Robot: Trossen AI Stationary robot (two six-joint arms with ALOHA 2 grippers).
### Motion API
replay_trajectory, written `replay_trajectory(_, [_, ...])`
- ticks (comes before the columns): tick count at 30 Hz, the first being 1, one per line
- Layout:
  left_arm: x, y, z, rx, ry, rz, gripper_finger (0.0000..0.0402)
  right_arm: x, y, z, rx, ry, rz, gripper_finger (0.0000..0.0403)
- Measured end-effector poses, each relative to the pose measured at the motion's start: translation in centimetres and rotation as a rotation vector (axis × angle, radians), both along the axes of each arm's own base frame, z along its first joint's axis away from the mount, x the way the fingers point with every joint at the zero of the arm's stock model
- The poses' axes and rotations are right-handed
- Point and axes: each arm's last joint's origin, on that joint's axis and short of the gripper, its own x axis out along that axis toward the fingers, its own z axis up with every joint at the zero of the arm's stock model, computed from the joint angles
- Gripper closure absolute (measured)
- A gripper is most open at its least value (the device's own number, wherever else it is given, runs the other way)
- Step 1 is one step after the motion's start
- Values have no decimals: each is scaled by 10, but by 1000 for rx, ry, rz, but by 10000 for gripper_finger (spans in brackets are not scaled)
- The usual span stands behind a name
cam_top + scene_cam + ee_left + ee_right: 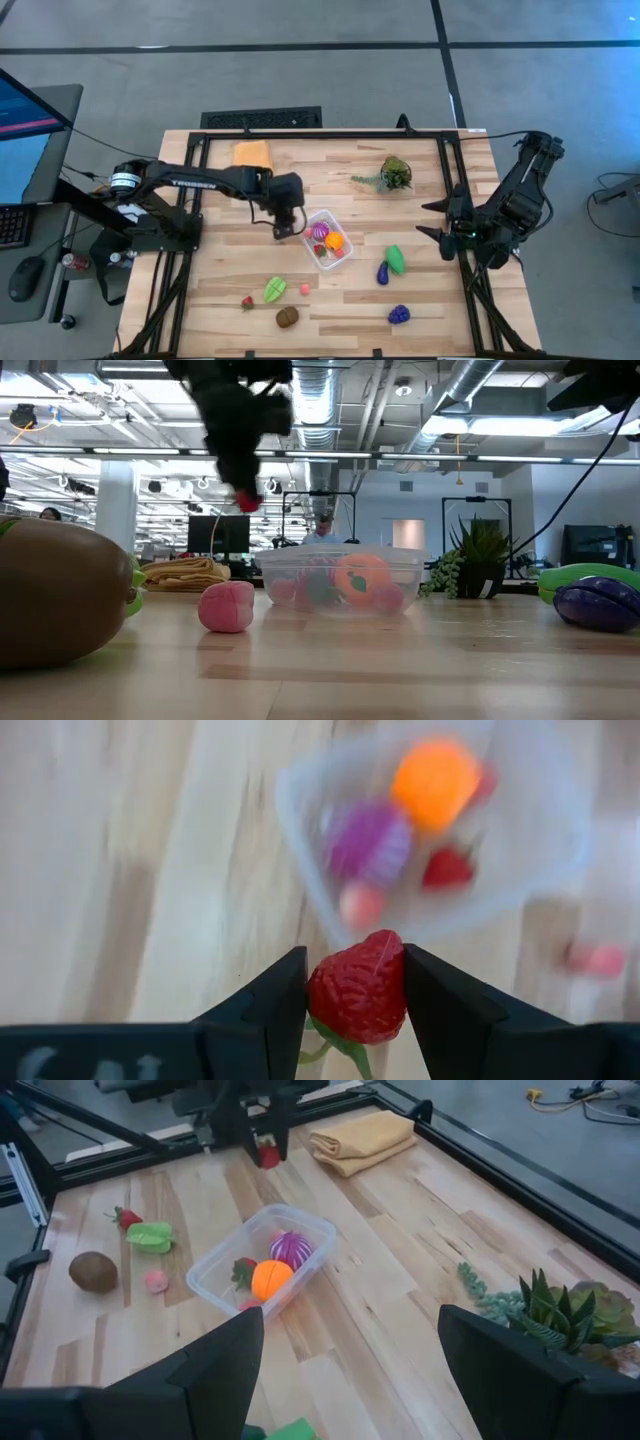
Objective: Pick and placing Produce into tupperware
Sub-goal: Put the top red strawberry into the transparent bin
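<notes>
Wooden table [330, 300]: slatted light top inside a dark frame.
Left arm: reaches in over the table; left gripper [284, 226] hangs just beside the tupperware's far-left side, clamped on a red strawberry [358, 988], raised off the tabletop.
Right arm: parked at the table's right edge; right gripper [350, 1355] spread wide, empty.
Folded orange-yellow cloth [251, 153]: far side, behind the left arm.
Plant sprig [393, 173]: far right of centre.
Tupperware [312, 220]: clear, mid-table, holding an orange piece [334, 241], a purple piece [320, 231] and red pieces.
Loose produce:
- green pepper [396, 259]
- purple eggplant [383, 272]
- blue-purple grapes [399, 314]
- brown kiwi [287, 317]
- green leafy piece [274, 290]
- pink piece [305, 289]
- small red piece [247, 302]
</notes>
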Motion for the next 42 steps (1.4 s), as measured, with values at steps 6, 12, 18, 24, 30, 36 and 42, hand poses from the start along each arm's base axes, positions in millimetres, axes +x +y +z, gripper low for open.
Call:
replay_trajectory(6, [14, 1, 12, 17, -164, -13, 255, 1, 1, 1, 13, -9, 0, 81])
replay_trajectory(12, [21, 2, 18, 27, -266, -12, 255, 1, 1, 1, 17, -12, 0, 81])
replay_trajectory(18, [27, 2, 23, 46, -350, -22, 255, 1, 1, 1, 17, -12, 0, 81])
replay_trajectory(24, [40, -1, 12, 55, -373, -41, 255, 2, 2, 1, 29, -21, 0, 81])
replay_trajectory(30, [58, -14, -28, 31, -271, -83, 255, 2, 3, 2, 51, -22, 7, 81])
replay_trajectory(36, [61, -24, -38, 14, -246, -122, 255, 2, 4, 2, 61, -11, 16, 81])
replay_trajectory(42, [57, -24, -42, 20, -181, -138, 255, 2, 4, 2, 59, -11, 15, 81])
